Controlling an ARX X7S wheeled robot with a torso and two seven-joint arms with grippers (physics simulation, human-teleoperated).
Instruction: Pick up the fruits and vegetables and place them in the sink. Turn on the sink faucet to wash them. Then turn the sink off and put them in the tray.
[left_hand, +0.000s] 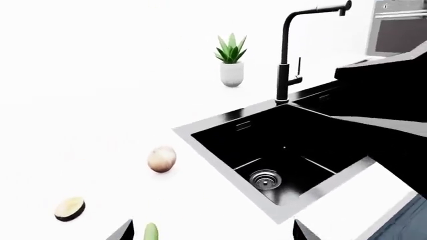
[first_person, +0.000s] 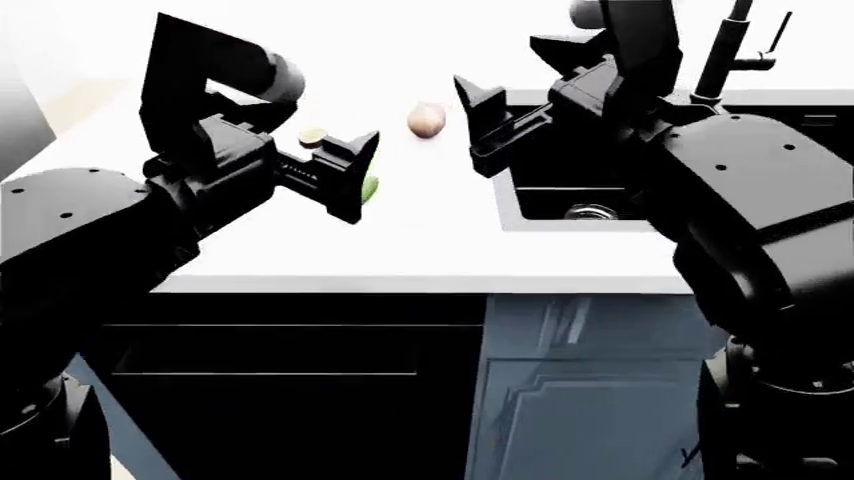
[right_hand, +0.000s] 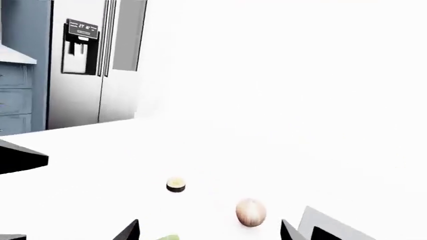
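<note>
While my left tool (first_person: 350, 175) hangs wide open over the cucumber (first_person: 370, 186), my right tool (first_person: 481, 128), also wide, reaches toward the onion (first_person: 426, 120) on the bench (first_person: 427, 240).

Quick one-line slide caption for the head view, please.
Both open grippers, left and right, hover above the counter with cucumber and onion unpicked beside the sink.
</note>
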